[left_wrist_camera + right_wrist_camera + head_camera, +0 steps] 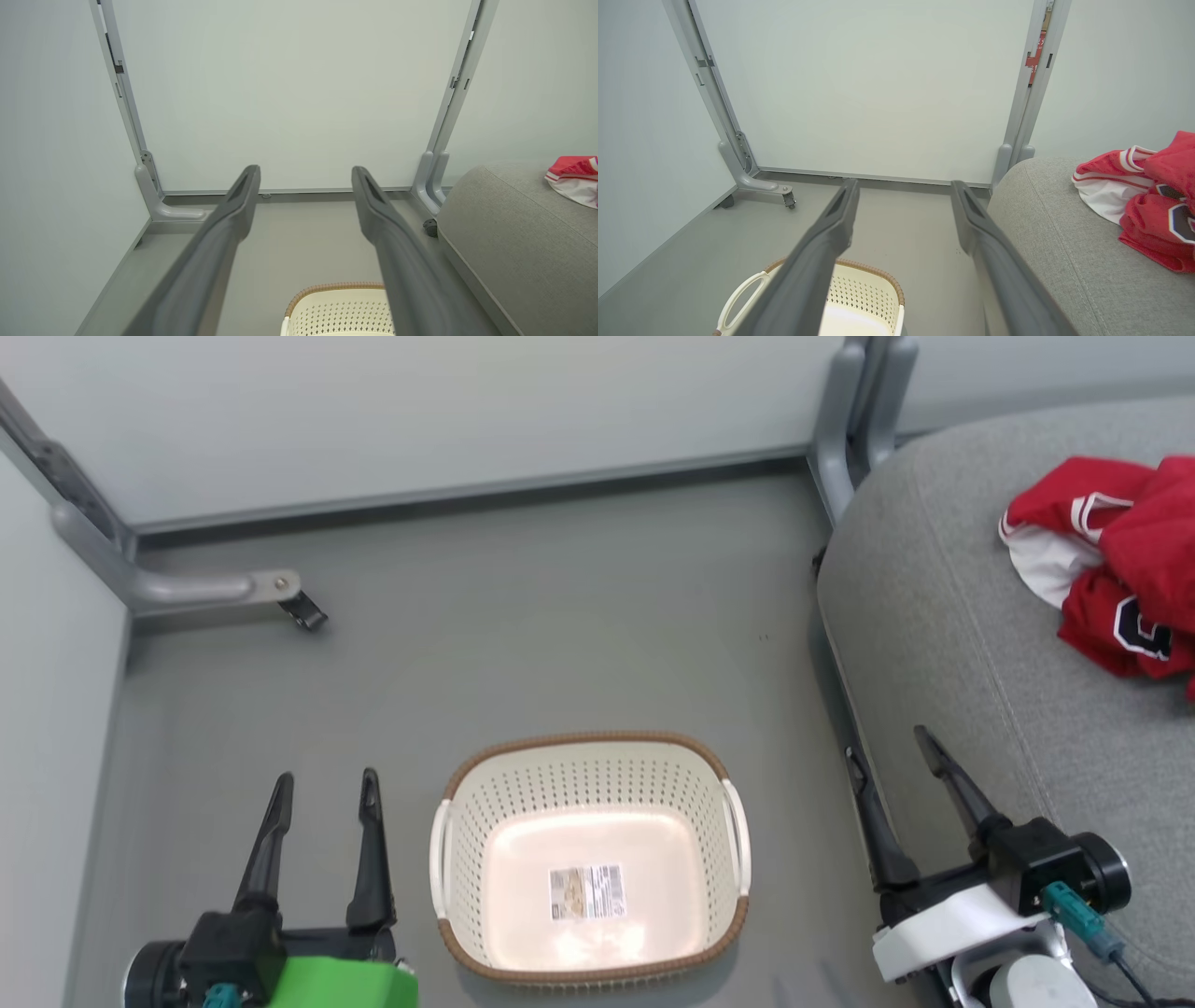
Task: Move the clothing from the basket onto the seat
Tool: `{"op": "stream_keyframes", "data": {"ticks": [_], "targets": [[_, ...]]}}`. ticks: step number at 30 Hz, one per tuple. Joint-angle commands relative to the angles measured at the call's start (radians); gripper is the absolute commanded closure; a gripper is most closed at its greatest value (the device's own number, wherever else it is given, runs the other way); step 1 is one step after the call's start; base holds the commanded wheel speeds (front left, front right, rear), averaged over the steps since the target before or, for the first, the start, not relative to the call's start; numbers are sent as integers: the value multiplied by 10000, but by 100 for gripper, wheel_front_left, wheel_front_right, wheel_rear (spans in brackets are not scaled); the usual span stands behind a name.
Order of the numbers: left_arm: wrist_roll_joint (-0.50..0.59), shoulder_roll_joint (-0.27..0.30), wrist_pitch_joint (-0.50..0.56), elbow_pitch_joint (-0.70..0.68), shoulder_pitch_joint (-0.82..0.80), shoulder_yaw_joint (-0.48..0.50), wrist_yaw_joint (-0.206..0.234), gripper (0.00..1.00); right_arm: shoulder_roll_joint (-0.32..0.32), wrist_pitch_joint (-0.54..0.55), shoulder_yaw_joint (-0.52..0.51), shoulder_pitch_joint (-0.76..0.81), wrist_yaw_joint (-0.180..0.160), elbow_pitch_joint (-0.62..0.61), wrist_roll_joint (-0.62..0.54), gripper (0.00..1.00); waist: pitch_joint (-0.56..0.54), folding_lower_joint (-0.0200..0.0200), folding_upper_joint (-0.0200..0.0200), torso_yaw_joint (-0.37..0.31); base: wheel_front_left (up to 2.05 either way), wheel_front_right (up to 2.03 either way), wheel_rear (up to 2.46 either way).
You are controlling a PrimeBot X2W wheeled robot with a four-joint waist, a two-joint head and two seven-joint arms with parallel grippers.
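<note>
Nearest, left pincer [327, 777] and right pincer [887, 743], both apart, empty, flank basket [588, 739]; clothing [1120, 569] far right on seat [943, 644], closer to right pincer.

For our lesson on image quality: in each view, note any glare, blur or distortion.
Head view: glare whitens the basket floor around its label. Left wrist view: the near jaws blur softly; the clothing looks washed-out pink. Right wrist view: the frame posts splay apart upward, likely wide-angle distortion.

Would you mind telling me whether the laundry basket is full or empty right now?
Empty: the basket shows a bare floor with just a label; the clothing lies on the seat.
</note>
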Motion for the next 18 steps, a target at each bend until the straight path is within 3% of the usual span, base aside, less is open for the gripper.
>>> {"op": "stream_keyframes", "data": {"ticks": [1,18], "targets": [[43,-38,-3,-97,338,142,-58,0,-25,-2,84,274,-14,-57,71,0,-975,1,0,484,0,0,0],[207,-110,-3,-442,1082,381,-108,0,-6,-1,439,691,-13,-394,294,0,-1245,1,0,15,0,0,0]]}}
